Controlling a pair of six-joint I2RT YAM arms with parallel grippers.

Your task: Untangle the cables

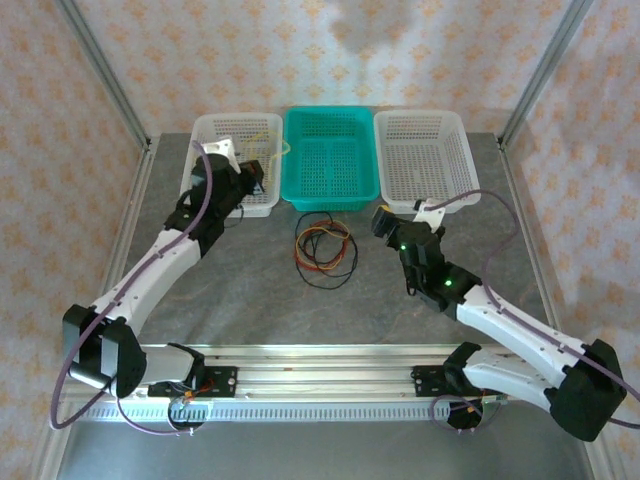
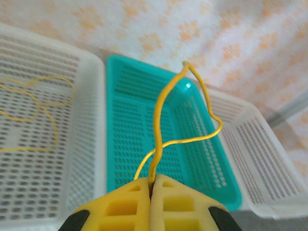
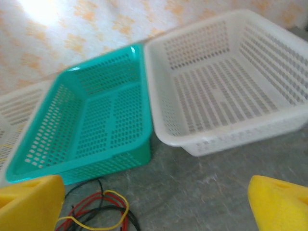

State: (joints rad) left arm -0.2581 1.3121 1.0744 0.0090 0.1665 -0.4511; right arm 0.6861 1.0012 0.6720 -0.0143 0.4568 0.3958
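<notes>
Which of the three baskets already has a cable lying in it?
The left white basket: a yellow cable loop lies on its floor. The teal basket and the right white basket hold none.

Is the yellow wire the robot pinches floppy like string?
Probably not very: the thin yellow wire loop stands up from the shut left end effector without drooping, so it seems springy. It looks thin, so likely light.

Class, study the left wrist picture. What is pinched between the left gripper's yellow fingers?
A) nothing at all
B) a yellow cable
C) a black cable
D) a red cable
B: the left gripper is shut on a yellow cable, whose loop rises in front of the teal basket.
</notes>
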